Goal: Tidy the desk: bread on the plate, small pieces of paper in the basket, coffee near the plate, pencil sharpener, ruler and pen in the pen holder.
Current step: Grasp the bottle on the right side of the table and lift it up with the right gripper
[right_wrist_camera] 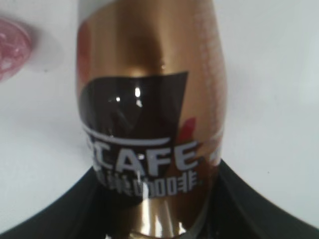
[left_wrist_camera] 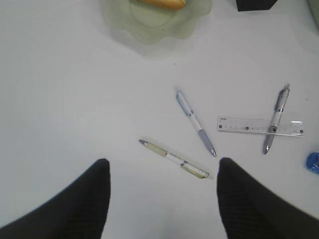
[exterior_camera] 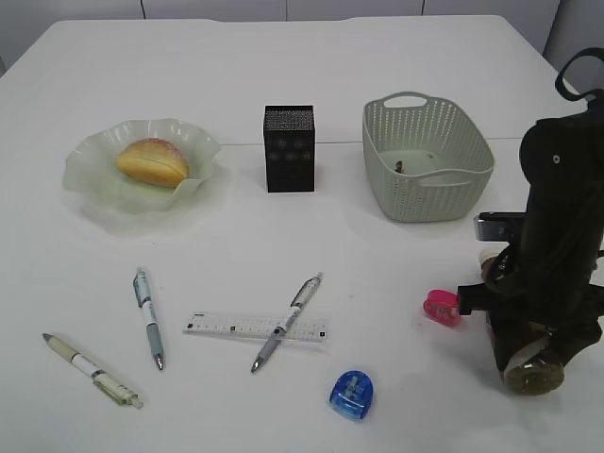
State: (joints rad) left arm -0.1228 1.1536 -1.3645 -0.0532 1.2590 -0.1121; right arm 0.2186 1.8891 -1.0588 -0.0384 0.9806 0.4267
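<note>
My right gripper is shut on the brown coffee bottle, which tilts with its base toward the desk's front edge. The bread lies on the green plate. Three pens lie at the front, the last one across the clear ruler. A blue pencil sharpener and a pink one sit near the right arm. Behind them stand the black pen holder and the basket. My left gripper hangs open above a cream pen.
A small dark scrap lies inside the basket. The right arm stands at the desk's right edge. Bare white tabletop stretches between the plate and the pens.
</note>
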